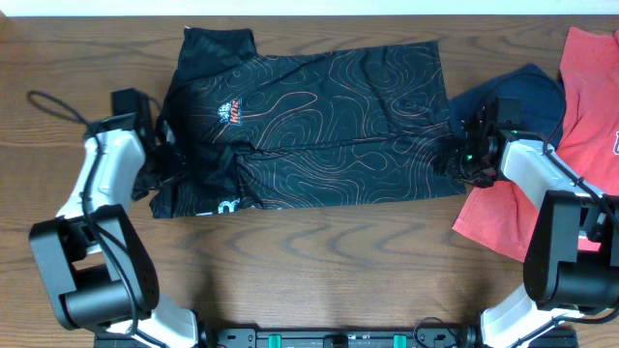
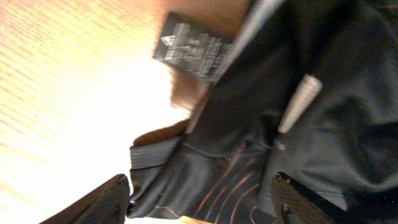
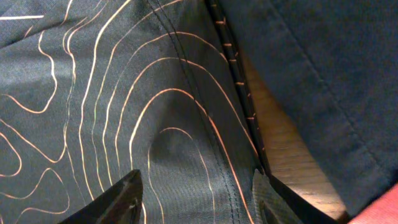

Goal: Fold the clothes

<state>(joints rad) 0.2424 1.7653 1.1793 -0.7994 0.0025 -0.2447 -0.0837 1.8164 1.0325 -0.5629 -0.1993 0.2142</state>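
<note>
Right fingers [image 3: 118, 199] spread over jersey [image 3: 93, 93] hem

The jersey [image 1: 309, 126] is black, covered in fine orange contour lines, with a white-and-orange logo [image 1: 229, 114] near the left gripper [image 1: 166, 155]. Its label [image 2: 193, 46] is black with white print. Beside the right gripper [image 1: 468, 153] lies a plain navy garment [image 1: 522, 97], and past that a red tee [image 1: 590, 87]. The table [image 1: 338, 261] is brown woodgrain.
</note>
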